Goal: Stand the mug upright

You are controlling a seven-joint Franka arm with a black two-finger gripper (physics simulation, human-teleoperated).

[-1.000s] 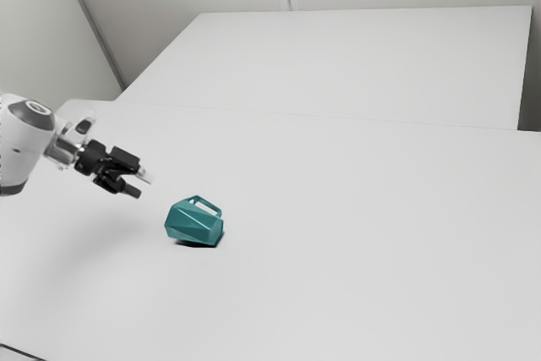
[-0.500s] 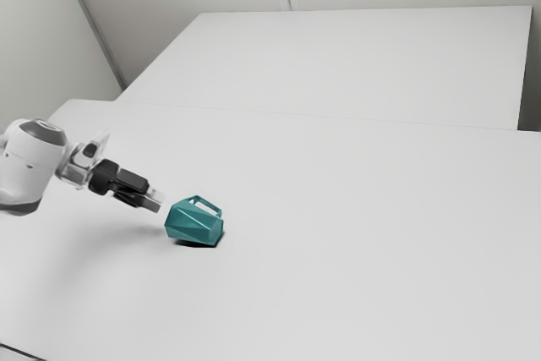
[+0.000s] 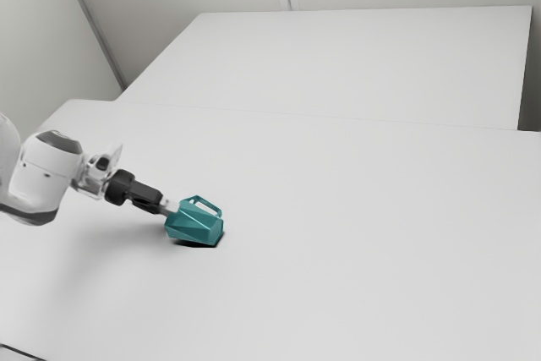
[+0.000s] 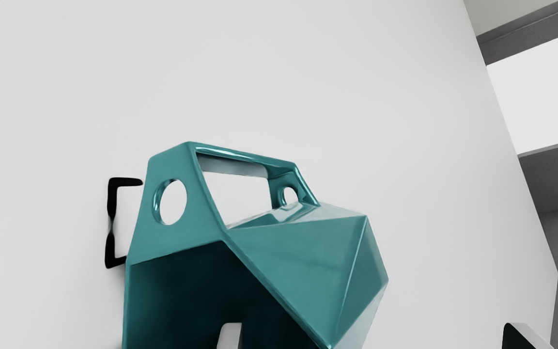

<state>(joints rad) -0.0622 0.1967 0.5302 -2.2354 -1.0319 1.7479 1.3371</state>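
A plain white table [image 3: 363,234] is spreading wide across the exterior view, a faint line [image 3: 338,119] running along its far side. Directly on it, toward the exterior view's left, a faceted teal mug [image 3: 196,227] is lying on its side, its mouth facing that view's left and its handle [image 4: 189,228] pointing up, while a dark shadow [image 3: 197,245] is hugging its underside.

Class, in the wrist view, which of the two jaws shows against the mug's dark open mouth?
The jaw nearer the handle; the other shows against the white table, outside the mug.
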